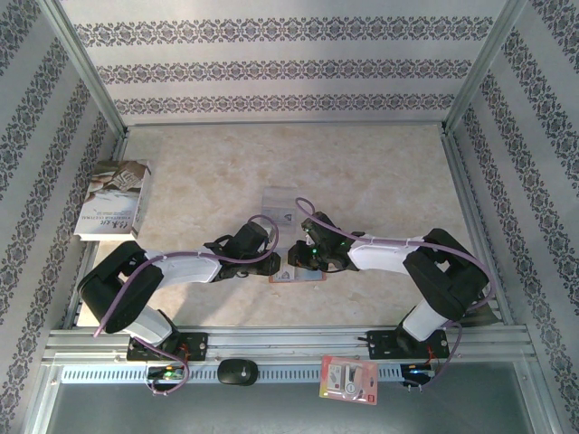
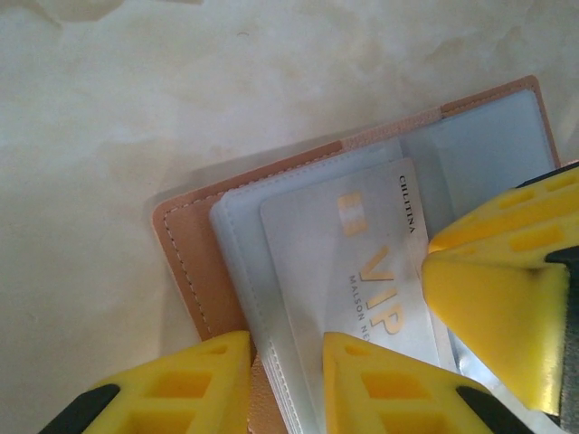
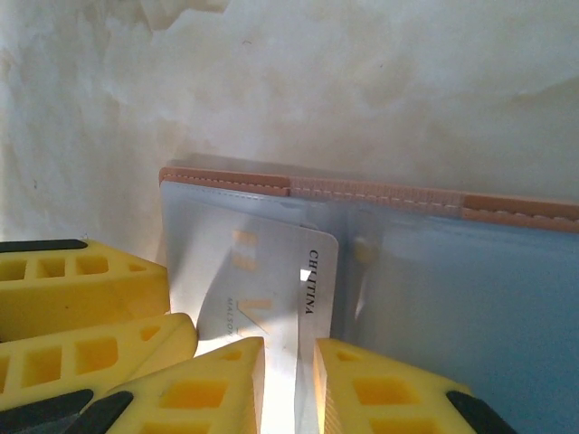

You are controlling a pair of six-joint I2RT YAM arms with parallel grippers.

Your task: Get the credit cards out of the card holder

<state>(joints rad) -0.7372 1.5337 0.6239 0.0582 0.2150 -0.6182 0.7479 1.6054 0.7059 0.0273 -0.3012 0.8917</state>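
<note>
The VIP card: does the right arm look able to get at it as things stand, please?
Probably yes: the right gripper has its fingers either side of the VIP card at its near edge, though the left gripper crowds in close beside it.

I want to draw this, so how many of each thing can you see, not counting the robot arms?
Card holder: 1
Credit card showing: 1
Book: 1
Clear sleeve: 1
Red-and-white packet: 1
Black oval object: 1
Total: 6

Stitched-leather card holder [image 2: 185,262]; glossy plastic credit card [image 2: 353,262] (gold print).
</note>
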